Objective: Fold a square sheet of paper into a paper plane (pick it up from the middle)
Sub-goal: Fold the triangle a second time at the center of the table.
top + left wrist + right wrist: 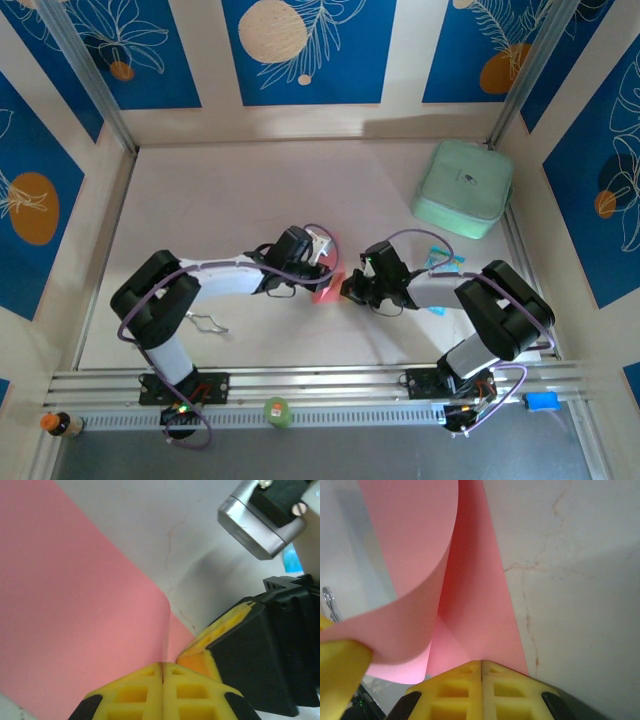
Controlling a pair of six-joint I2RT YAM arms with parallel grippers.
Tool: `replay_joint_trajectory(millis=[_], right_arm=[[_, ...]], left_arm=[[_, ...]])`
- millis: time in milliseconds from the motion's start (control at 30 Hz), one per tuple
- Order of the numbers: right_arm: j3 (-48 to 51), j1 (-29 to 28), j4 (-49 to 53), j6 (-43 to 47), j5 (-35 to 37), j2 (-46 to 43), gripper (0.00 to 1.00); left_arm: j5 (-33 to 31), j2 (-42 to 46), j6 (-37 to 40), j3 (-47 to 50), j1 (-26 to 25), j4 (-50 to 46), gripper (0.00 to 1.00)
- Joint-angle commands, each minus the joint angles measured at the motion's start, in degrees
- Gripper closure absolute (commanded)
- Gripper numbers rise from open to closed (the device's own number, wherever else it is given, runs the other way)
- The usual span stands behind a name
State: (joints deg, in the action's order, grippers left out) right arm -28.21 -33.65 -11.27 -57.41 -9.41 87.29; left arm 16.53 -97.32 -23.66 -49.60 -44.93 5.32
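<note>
Matt pink paper sheet (470, 605), yellow rubbery finger pads (451, 695), matt white hairline-cracked table (580, 605)

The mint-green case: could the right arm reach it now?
Probably not yet: the right hand is shut on the pink paper sheet, which the left hand also grips. The mint-green case sits uncovered.

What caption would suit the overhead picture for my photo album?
Left tool and right tool meet in the middle, both pinching one pink-red paper sheet; a mint-green case lies far right.
</note>
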Motion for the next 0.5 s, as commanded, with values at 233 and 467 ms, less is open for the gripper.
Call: replay_joint_trajectory(millis=[233, 467], right_arm=[[-2.19, 1.11, 8.4, 3.45, 0.7, 1.75, 1.0], [-2.33, 1.34, 8.93, 3.44, 0.62, 1.92, 1.0]], left_arm=[[0.38, -2.8, 2.55, -0.73, 2.04, -1.26, 1.0], [-1.71, -4.11, 3.14, -1.16, 2.54, -1.08, 1.0]])
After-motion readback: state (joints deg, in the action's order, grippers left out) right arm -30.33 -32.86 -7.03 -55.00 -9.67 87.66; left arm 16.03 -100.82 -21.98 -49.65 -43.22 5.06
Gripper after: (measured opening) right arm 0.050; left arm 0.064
